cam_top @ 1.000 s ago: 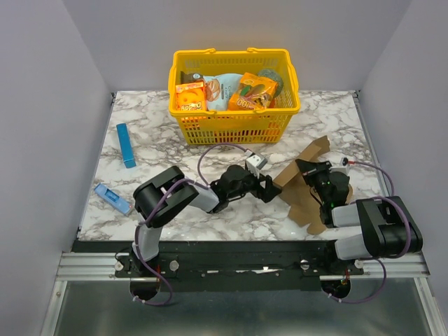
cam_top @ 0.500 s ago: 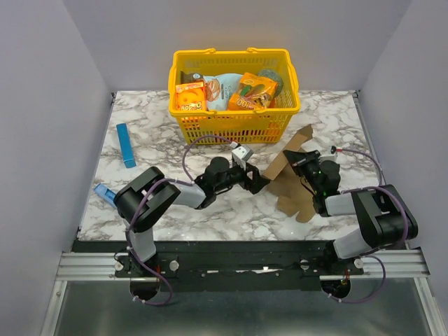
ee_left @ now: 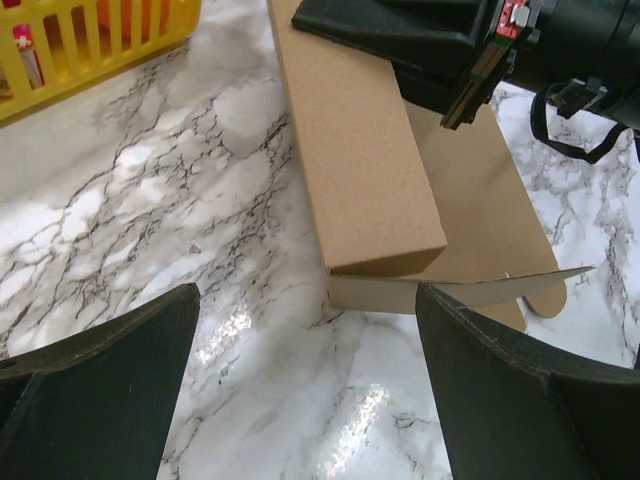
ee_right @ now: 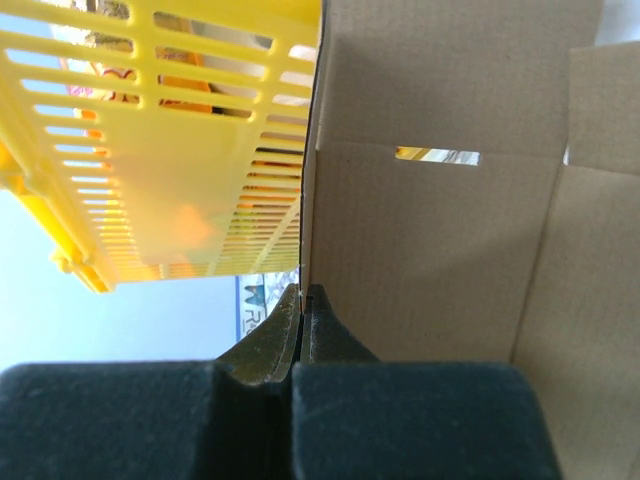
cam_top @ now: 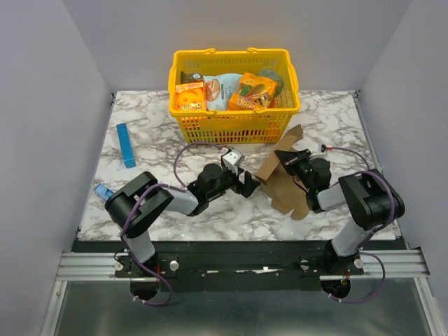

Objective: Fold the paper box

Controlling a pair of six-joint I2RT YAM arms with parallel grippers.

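Note:
The paper box (cam_top: 283, 183) is plain brown cardboard, partly folded, lying at a slant on the marble right of centre. One long panel is raised as a wall (ee_left: 360, 170) over a flat flap. My right gripper (cam_top: 288, 159) is shut on the upper edge of the cardboard; in the right wrist view its jaws (ee_right: 303, 295) pinch a thin sheet edge, with the slotted panel (ee_right: 430, 250) to the right. My left gripper (cam_top: 249, 184) stands wide open just left of the box's near end, fingers (ee_left: 100, 390) over bare marble and touching nothing.
A yellow basket (cam_top: 234, 122) with orange snack boxes stands at the back centre, close behind the cardboard. A slim blue box (cam_top: 126, 145) lies at the far left. A light blue item (cam_top: 104, 190) shows beside the left arm's elbow.
The right gripper has carried the cardboard left and toward the basket. The left gripper has drawn back to the left, still open.

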